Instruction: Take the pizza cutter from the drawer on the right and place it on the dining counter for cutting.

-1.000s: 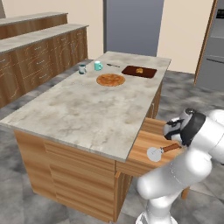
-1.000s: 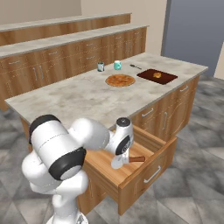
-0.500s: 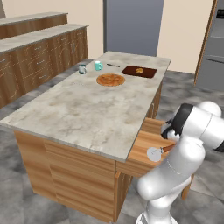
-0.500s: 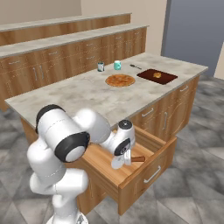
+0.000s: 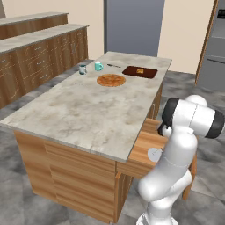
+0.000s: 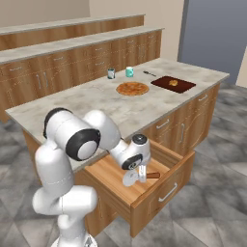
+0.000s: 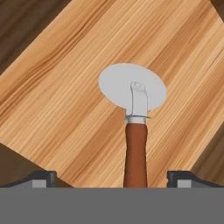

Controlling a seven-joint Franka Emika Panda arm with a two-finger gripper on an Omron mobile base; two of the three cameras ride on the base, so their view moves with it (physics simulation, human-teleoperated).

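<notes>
I have the jaws reaching down into the open drawer [image 6: 161,185] on the side of the counter [image 5: 88,110]. They are spread wide and grasping nothing. In the hand view the two dark fingertips [image 7: 41,178] sit at the bottom corners, and the pizza cutter [image 7: 133,113] lies flat on the drawer's wood floor between them, its brown handle running down toward the midpoint of the jaws and its round pale blade at the far end. The handle is centred in the gap, with clear wood showing on either side, so neither fingertip is touching it.

From the right base view I see the jaws [image 6: 141,174] pointing down over the pizza cutter [image 6: 136,176], the handle sticking out to the right of them. I cannot tell from that side whether the tips have reached the drawer floor. In the left base view the blade of the pizza cutter [image 5: 154,154] shows as a pale disc in the drawer [image 5: 145,149], just beside the arm.

On the counter top, well apart from the drawer, I see a pizza [image 5: 111,80], a dark cutting board [image 5: 139,71] and two small cups [image 5: 82,69].
</notes>
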